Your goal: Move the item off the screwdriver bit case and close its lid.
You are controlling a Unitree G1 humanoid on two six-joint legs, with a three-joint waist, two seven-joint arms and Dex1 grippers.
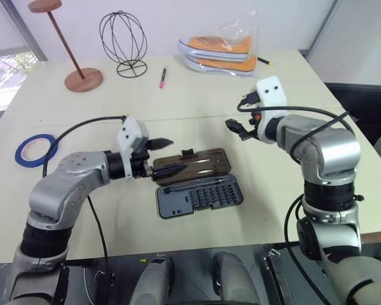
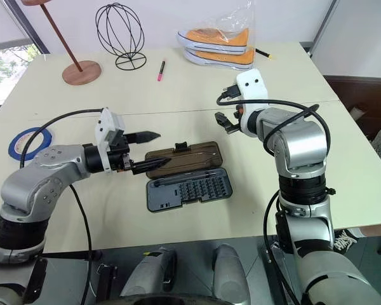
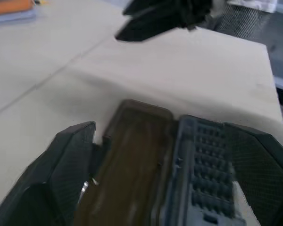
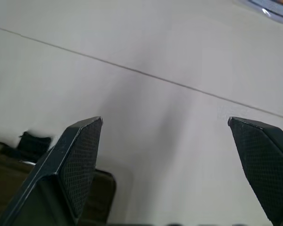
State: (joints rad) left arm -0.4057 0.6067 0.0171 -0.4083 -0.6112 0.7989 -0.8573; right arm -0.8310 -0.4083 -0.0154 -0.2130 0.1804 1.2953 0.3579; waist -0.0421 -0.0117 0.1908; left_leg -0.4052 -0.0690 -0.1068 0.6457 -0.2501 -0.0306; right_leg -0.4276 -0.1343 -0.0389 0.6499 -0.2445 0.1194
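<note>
The screwdriver bit case (image 1: 200, 195) is seen open, its lid (image 1: 193, 163) laid flat. Both the left tool (image 1: 164, 156) and right tool (image 1: 236, 128) are held apart.

We read this setting as a robotics test room or lab rather than a home. A wide, pale table (image 1: 197, 95) stands before plain white walls, with a window (image 1: 3, 63) at the far left. On it we see an unrelated assortment: a wire globe stand (image 1: 122, 41), a red-brown wooden stand (image 1: 76, 70), bagged orange shoes (image 1: 219, 51), a pink pen (image 1: 162, 77), a roll of blue tape (image 1: 35, 150) and an opened screwdriver bit case (image 1: 200, 194).
</note>
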